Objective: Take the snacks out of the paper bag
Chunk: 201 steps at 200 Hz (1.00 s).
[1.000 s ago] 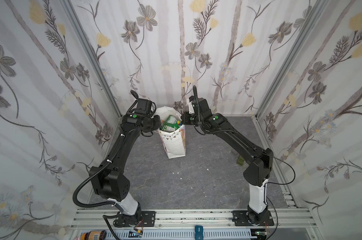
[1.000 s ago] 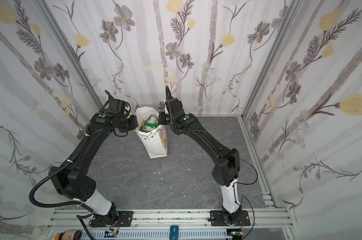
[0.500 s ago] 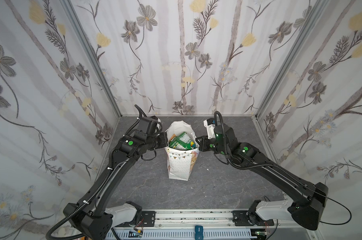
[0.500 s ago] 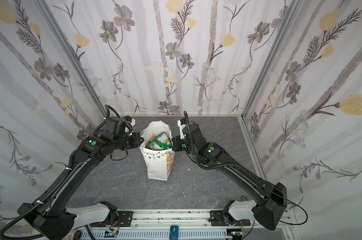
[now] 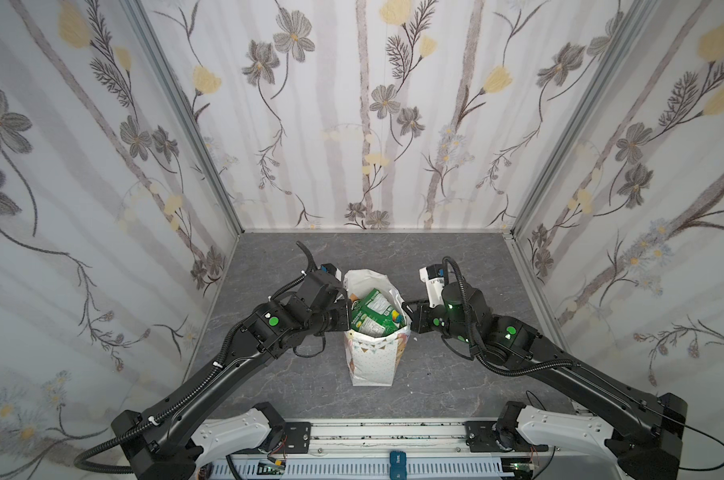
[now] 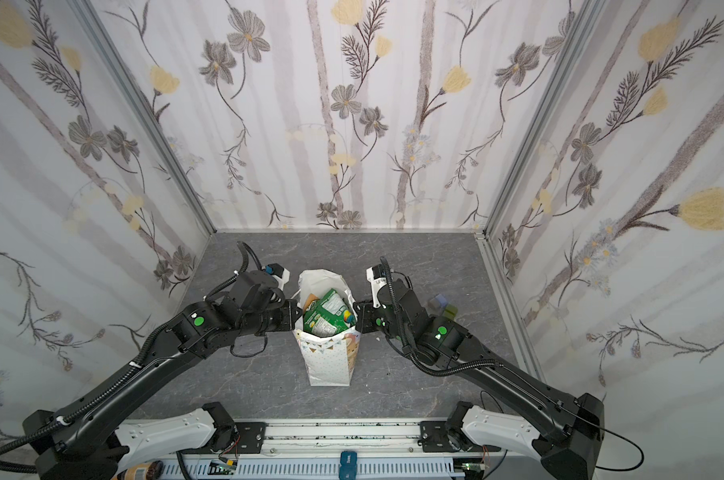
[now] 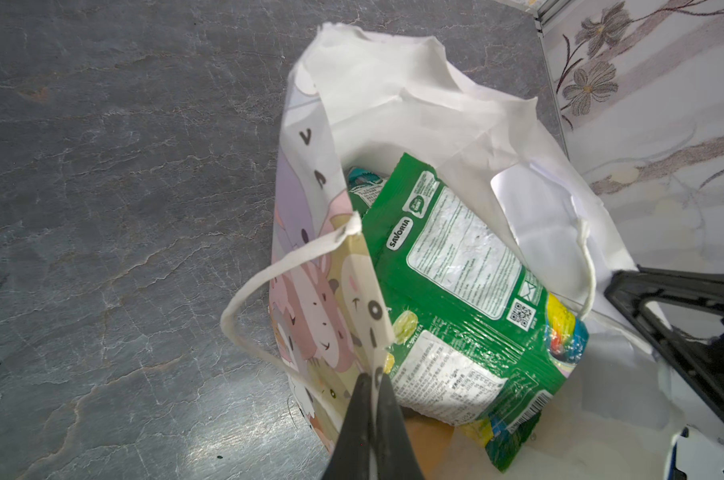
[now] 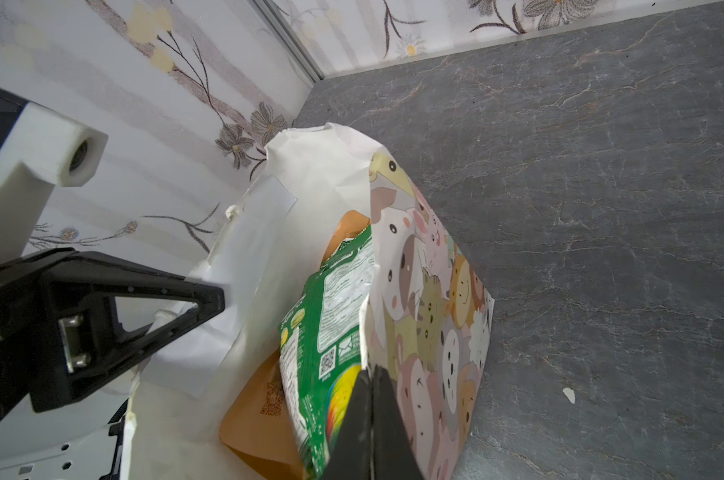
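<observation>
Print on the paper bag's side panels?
Pastel cartoon animal faces on the paper bag sides; clearest in the right wrist view.

This is looking like a robotics lab test cell, not a home: flower-printed panels (image 5: 364,104) are boxing in a grey stone-look surface (image 5: 468,266) between bare aluminium posts (image 5: 185,112), and a metal rail (image 5: 385,434) with exposed wiring (image 5: 268,446) is carrying two black robot arms (image 5: 227,370) along the front edge.
</observation>
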### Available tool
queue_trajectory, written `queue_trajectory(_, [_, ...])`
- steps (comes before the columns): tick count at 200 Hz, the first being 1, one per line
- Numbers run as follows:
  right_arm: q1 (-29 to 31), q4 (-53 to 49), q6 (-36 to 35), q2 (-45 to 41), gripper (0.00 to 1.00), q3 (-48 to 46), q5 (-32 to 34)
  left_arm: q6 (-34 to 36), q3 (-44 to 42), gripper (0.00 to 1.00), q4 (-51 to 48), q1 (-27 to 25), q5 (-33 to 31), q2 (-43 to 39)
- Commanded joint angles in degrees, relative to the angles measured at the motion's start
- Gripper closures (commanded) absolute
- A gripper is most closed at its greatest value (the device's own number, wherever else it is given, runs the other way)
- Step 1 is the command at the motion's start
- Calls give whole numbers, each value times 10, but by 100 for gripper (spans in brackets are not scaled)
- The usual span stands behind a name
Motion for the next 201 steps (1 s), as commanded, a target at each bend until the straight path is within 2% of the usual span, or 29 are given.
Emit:
queue_trajectory(1, [5,56,3,1,93,3,10,-8,1,80,15,-10,-56,6])
queue_trajectory(13, [8,55,4,-1,86,5,11,-6,3,72,10,-11,-69,5])
queue_trajectory(40, [10,41,3,-13,63,19,24,2,12,59,2,-12,-95,-7])
queue_trajectory(68, [11,23,-4,-36,54,40,49,19,35,50,-24,-13,-135,-24])
queue_trajectory(110, [12,-11,-32,-57,48,94,55,62,131,49,-60,-19,-129,-13])
queue_trajectory(156, [12,22,-68,-77,35,101,-5,109,275,45,-105,-74,-103,108])
queue_trajectory(178, [12,45,-83,-95,30,83,-9,106,308,44,-122,-100,-133,162])
queue_trajectory(201, [11,61,-90,-117,24,57,0,64,305,44,-122,-117,-146,200])
